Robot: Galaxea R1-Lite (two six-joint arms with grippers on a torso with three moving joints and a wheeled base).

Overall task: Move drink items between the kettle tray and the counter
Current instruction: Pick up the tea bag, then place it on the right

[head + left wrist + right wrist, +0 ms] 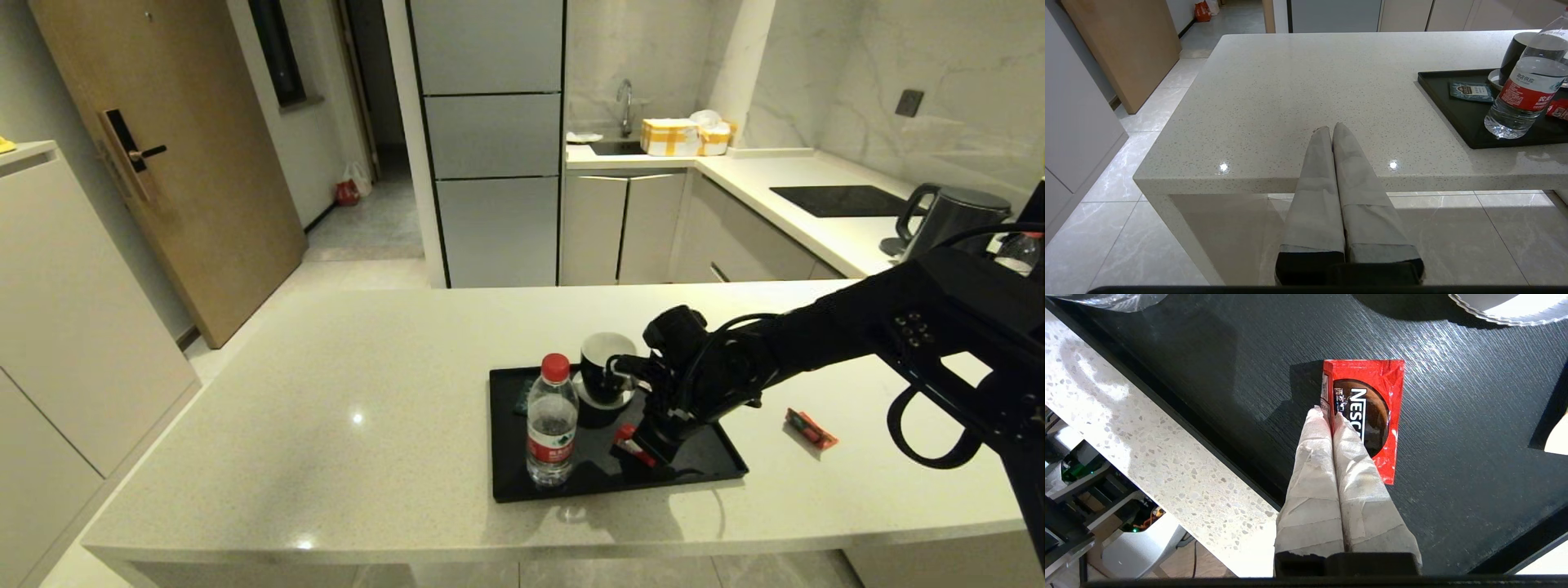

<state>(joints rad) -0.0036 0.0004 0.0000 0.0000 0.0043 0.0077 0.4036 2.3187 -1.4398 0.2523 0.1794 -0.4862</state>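
Right gripper (1333, 412) jaws closed

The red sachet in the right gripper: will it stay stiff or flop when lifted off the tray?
Probably floppy: the red sachet is thin flat foil, pinched at one edge by the right gripper, so its free end may droop. It looks very light. The glossy foil could slip. The left gripper is parked, shut, at the counter edge.
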